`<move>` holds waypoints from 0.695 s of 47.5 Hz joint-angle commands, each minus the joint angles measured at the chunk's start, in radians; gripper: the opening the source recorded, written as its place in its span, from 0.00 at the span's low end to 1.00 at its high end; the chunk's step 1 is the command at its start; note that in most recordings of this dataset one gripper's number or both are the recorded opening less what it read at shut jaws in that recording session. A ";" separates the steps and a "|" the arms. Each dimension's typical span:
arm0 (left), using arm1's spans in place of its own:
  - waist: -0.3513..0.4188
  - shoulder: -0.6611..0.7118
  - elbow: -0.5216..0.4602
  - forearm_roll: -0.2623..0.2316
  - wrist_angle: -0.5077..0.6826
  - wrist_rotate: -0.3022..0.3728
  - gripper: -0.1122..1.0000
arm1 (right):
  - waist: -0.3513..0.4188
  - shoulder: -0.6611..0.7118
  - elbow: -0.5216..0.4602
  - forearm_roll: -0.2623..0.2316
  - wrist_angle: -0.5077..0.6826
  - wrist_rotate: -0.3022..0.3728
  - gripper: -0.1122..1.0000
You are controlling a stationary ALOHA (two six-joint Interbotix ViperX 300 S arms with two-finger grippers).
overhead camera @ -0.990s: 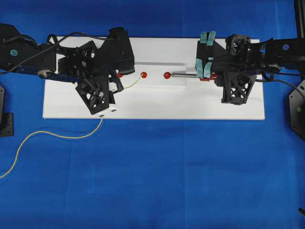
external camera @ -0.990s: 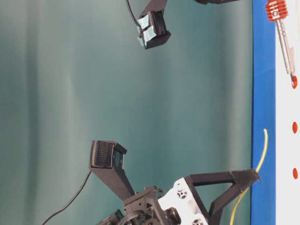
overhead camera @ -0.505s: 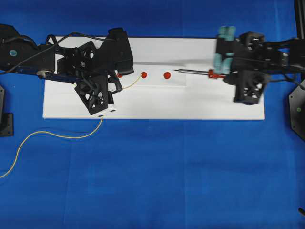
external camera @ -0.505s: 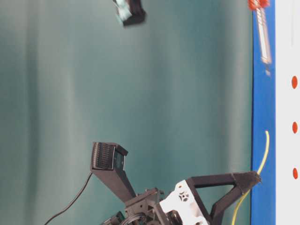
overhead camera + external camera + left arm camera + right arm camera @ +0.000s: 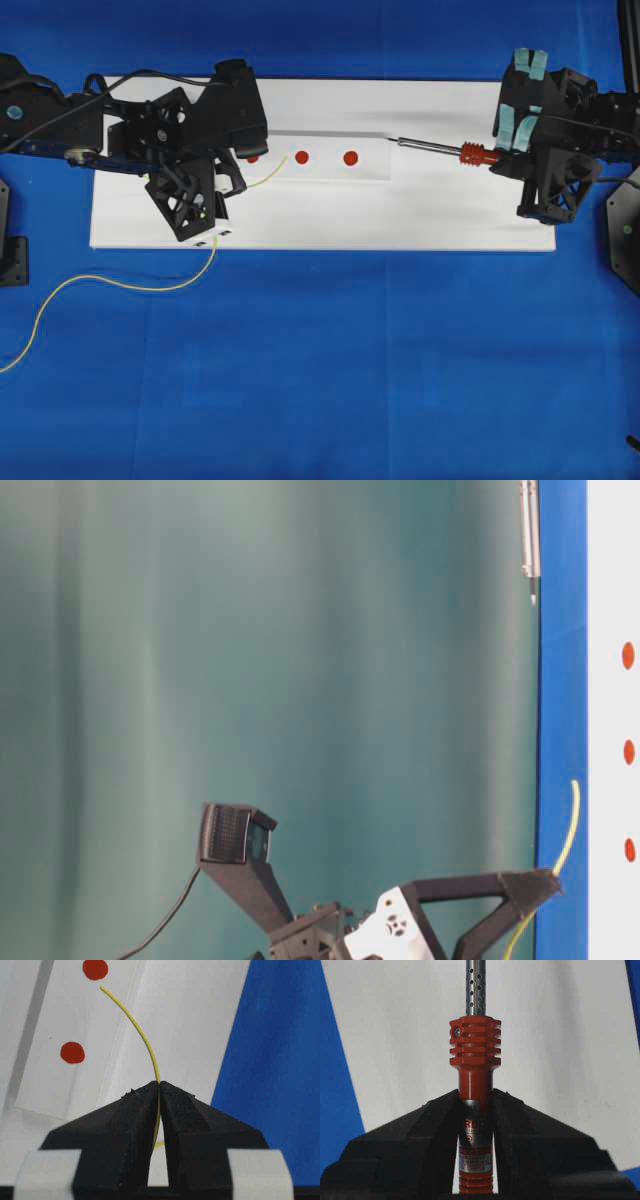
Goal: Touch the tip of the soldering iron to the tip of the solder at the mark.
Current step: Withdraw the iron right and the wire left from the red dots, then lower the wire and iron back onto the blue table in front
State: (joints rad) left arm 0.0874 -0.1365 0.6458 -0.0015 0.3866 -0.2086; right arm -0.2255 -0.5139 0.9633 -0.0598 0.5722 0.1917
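Both grabbed: left tool clamped on solder, tip near red mark; right tool clamped on soldering iron, well apart. Tips not yet touching.

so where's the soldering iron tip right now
In the overhead view the soldering iron is right of centre over the white board, held in the right pincer, its tip well right of the rightmost red dot.
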 commanded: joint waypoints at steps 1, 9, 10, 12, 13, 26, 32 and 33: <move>-0.020 -0.040 0.003 0.000 -0.006 -0.008 0.12 | 0.017 -0.006 -0.020 0.018 -0.026 0.005 0.16; -0.104 -0.098 0.057 0.002 -0.032 -0.035 0.12 | 0.135 -0.035 -0.025 0.048 -0.063 0.035 0.16; -0.120 -0.106 0.064 0.000 -0.041 -0.037 0.12 | 0.155 -0.038 -0.025 0.048 -0.069 0.040 0.16; -0.152 -0.124 0.083 0.000 -0.063 -0.038 0.12 | 0.193 -0.043 -0.025 0.048 -0.086 0.052 0.16; -0.178 -0.135 0.098 0.000 -0.081 -0.038 0.12 | 0.212 -0.044 -0.025 0.048 -0.095 0.060 0.16; -0.379 -0.201 0.201 0.000 -0.255 -0.052 0.12 | 0.419 0.003 -0.029 0.048 -0.212 0.130 0.16; -0.448 -0.173 0.235 0.000 -0.339 -0.055 0.12 | 0.479 0.071 -0.031 0.046 -0.290 0.135 0.16; -0.457 -0.166 0.241 0.000 -0.353 -0.055 0.12 | 0.486 0.084 -0.031 0.048 -0.304 0.135 0.16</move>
State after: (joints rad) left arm -0.3344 -0.3145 0.8820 -0.0015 0.0874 -0.2608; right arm 0.2362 -0.4617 0.9572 -0.0153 0.3175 0.3252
